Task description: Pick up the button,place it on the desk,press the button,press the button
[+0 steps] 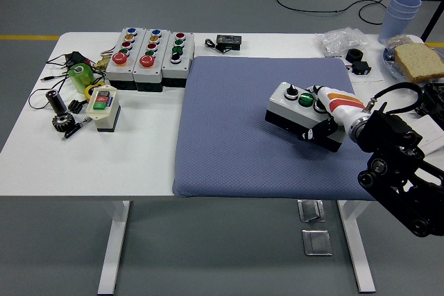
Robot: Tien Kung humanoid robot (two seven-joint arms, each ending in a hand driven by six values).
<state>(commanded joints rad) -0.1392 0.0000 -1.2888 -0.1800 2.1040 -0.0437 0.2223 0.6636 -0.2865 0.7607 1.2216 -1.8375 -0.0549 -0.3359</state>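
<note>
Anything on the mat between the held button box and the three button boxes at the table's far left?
No. In the head view only bare blue mat lies between the held button box and the three button boxes.

Only one view on my end, the head camera. It sits high on the robot's side and looks forward and down over the white table (139, 164). The table's near edge runs across the lower part, with its legs and grey floor below it. Far edge sits near the top, more floor and cables beyond. Mid-distance: nearly the whole tabletop fits, though its right end is cut by the frame. My right arm (399, 178) enters from the lower right corner, closest to the lens. No second view, so no overlap.
</note>
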